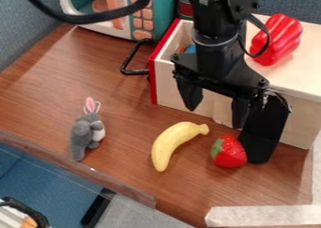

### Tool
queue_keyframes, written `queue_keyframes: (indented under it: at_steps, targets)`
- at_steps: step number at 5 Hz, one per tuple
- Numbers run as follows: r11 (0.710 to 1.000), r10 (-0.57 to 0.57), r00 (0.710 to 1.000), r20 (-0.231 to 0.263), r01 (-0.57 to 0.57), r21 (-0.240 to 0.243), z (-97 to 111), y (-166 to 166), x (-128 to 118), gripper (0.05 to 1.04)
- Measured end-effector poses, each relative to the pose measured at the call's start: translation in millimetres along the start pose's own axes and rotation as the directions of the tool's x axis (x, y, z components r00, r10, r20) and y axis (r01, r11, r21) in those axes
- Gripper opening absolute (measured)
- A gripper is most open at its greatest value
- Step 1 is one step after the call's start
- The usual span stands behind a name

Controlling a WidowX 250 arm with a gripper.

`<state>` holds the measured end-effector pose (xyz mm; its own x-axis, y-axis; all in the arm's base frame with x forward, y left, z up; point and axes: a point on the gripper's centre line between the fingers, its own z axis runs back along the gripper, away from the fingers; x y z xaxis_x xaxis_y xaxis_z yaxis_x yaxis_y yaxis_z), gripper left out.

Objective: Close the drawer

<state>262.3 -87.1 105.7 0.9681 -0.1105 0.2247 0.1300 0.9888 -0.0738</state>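
Note:
The gripper (215, 107) hangs in front of the long side of the wooden box, pointing down, with its two fingers spread and nothing between them. The drawer (179, 88) stands pulled out toward the left from the pale wooden cabinet (294, 114). It has a red front edge and a black handle (134, 72) on its left. Something blue (190, 49) lies inside the drawer, partly hidden behind the arm. The arm also covers the place where drawer and cabinet meet.
A red pepper (276, 39) lies on the cabinet top. On the table are a grey toy rabbit (87, 131), a yellow banana (171, 142) and a strawberry (230, 152), beside a black flat piece (263, 131). A toy microwave (153, 16) stands behind, and a can (184, 6).

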Motion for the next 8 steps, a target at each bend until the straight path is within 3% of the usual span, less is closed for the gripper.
queue_keyframes:
  at_steps: [1,2,3,4,5,6,8]
  targets:
    - [1.000,0.008,0.999,-0.032,-0.008,0.000,-5,1,-4,1.001]
    - [0.986,0.165,0.986,-0.006,-0.165,-0.028,28,27,1,1.001]
    - [0.965,0.261,0.965,0.007,-0.261,-0.010,41,64,14,1.001]
    - [0.951,0.304,0.953,-0.003,-0.304,-0.050,38,106,27,1.001]
    - [0.947,0.315,0.949,-0.001,-0.314,-0.066,21,142,45,1.001]
    - [0.923,0.382,0.924,0.015,-0.381,-0.050,10,179,59,1.001]
    - [0.897,0.441,0.896,-0.045,-0.442,-0.008,-26,208,78,1.001]
